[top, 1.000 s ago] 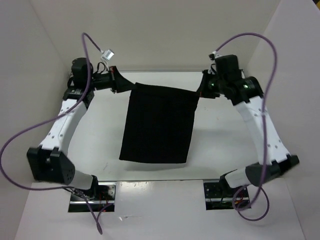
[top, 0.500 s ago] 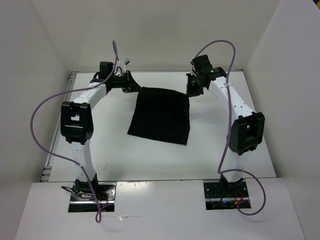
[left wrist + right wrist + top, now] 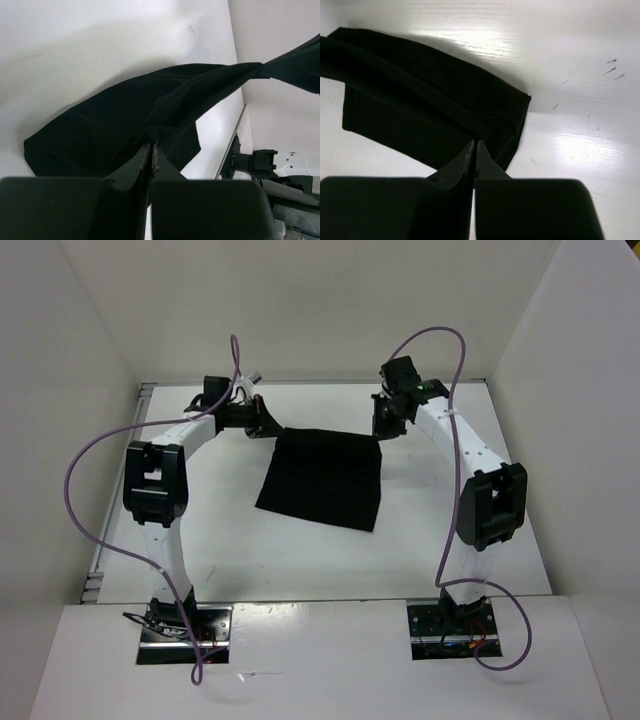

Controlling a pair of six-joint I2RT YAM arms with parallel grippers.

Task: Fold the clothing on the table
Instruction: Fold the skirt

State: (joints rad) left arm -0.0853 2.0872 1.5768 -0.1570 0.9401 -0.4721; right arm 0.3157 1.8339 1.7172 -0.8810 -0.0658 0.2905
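Note:
The black clothing (image 3: 325, 480) lies spread toward the back of the white table (image 3: 250, 550), its near part flat and its far edge lifted. My left gripper (image 3: 272, 428) is shut on the far left corner, and the cloth (image 3: 115, 125) runs out from its tips (image 3: 151, 145). At the far right corner my right gripper (image 3: 382, 428) is shut on the fabric (image 3: 430, 110), which bunches at the tips (image 3: 474, 143). The far edge hangs stretched between the two grippers, a taut band (image 3: 235, 75) in the left wrist view.
White walls enclose the table on the left, back and right. Both arms reach far forward, their purple cables (image 3: 100, 455) looping above them. Arm bases (image 3: 185, 625) sit at the near edge. A metal rail (image 3: 100, 560) runs along the table's left side.
Both arms have moved down toward the table, lowering the held edge. The hanging garment has come down and now lies mostly flat.

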